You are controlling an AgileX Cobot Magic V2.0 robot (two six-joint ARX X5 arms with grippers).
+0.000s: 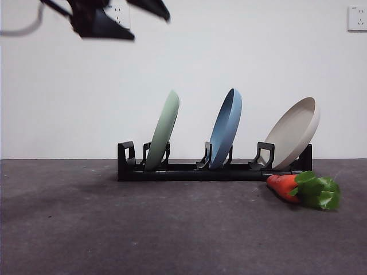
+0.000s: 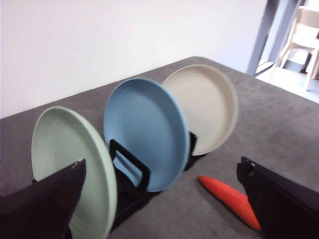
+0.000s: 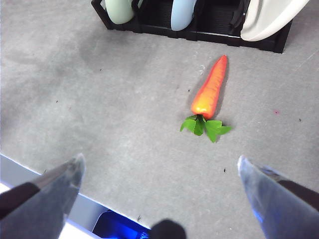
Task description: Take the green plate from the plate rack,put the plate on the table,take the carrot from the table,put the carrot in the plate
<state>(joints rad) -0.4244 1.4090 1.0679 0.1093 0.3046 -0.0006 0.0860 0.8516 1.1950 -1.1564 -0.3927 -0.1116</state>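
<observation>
Left pincer (image 2: 159, 199) hangs with its jaws spread wide and empty, close in front of the green plate (image 2: 70, 159), which stands on edge in the end slot of the plate rack (image 1: 189, 170) and leans slightly; in the front view this pincer (image 1: 117, 20) shows as dark tips high at the top edge, well above the plate and a little to its side. Next along the rack stands the blue plate (image 1: 226, 129), also on edge in the middle slot, and after it the beige plate (image 1: 292, 133), tilted further back at the far end. Near that end the carrot (image 1: 295, 188) lies flat on the grey worktop (image 1: 114, 229), its pointed tip toward the rack and its green leaves away from it. Right pincer (image 3: 159, 189) hovers above the worktop, jaws likewise wide apart and holding nothing, with the carrot (image 3: 211, 89) lying apart from it, between it and the rack.
</observation>
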